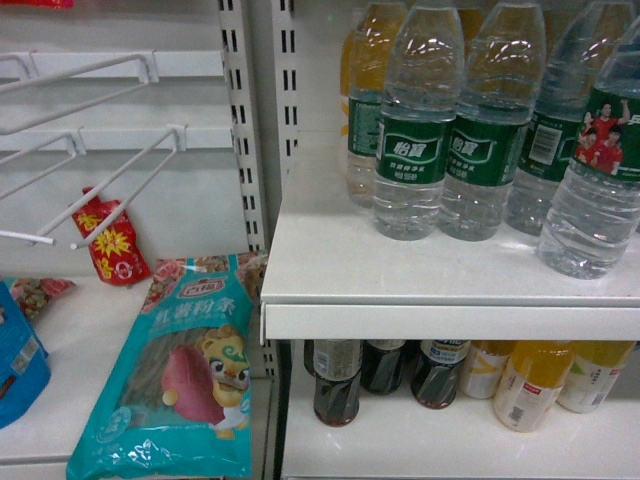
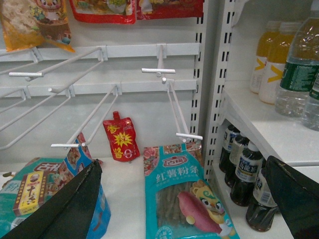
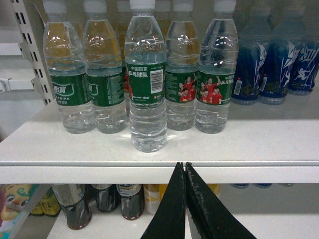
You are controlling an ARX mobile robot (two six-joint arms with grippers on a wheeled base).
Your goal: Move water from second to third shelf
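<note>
Several clear water bottles with green labels stand in a row on the white shelf (image 3: 60,172). One water bottle (image 3: 145,84) stands forward of the row, its barcode facing me; the head view shows it at the far right (image 1: 598,190). My right gripper (image 3: 182,164) is shut and empty, its tips level with the shelf's front edge, a little right of and below that bottle. My left gripper (image 2: 182,162) is open and empty over the lower left shelf, well apart from the water. Neither gripper shows in the head view.
Dark drink bottles (image 1: 337,385) and yellow drinks (image 1: 530,385) fill the shelf below. Blue bottles (image 3: 271,64) stand right of the water. A teal noodle bag (image 2: 187,196), a red pouch (image 2: 120,138) and white peg hooks (image 2: 174,107) occupy the left bay.
</note>
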